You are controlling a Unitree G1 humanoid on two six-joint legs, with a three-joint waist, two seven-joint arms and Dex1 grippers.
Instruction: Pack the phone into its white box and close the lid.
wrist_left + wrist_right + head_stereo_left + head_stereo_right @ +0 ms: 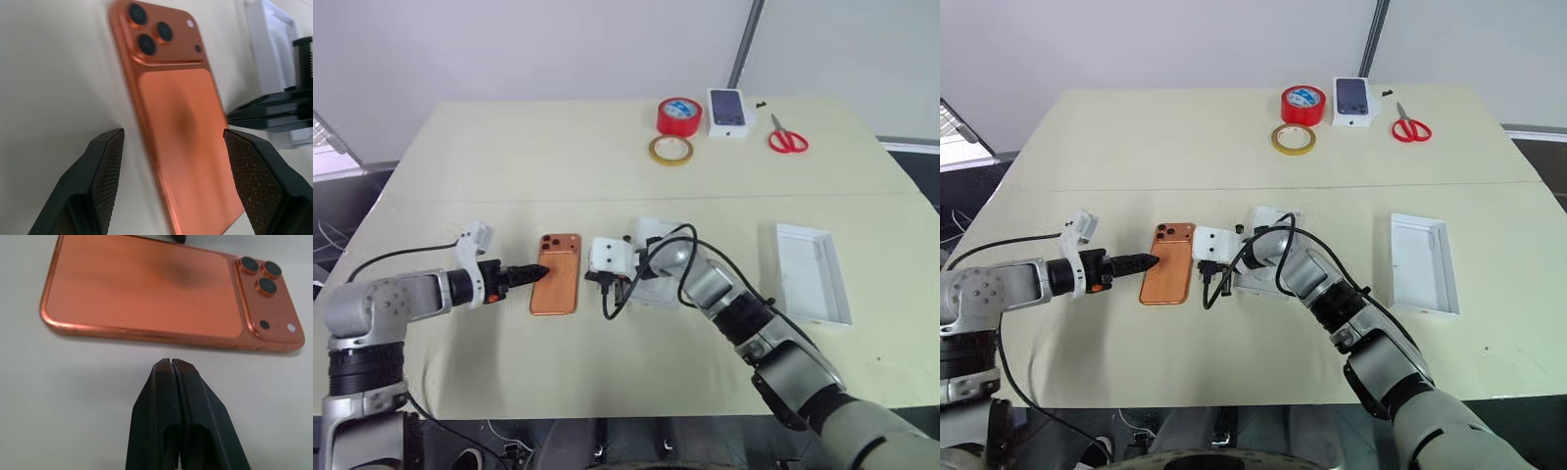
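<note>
- The phone lies flat on the pale surface, back up, its camera cluster at the far corner, near the front middle of the surface and between the two pincers.
- The left pincer comes in from the phone's left side, its two black fingers spread wide. In the left wrist view the fingers stand apart with the phone's left long edge between them, and no contact with the phone can be made out; it holds nothing.
- The right pincer points at the phone's right long edge from just beside it. Its fingers are pressed together with nothing between them, the tip apart from the phone by a narrow strip of bare surface.
- Under the right arm's wrist lies a white rectangular piece, mostly hidden by the arm and its black cable; whether it is the white box or something else cannot be told.
- The lid lies open side up on the right part of the surface, well apart from the phone.
- At the far edge stand a red tape roll, a tan tape roll just in front of it, a small white box printed with a dark phone and red-handled scissors.
</note>
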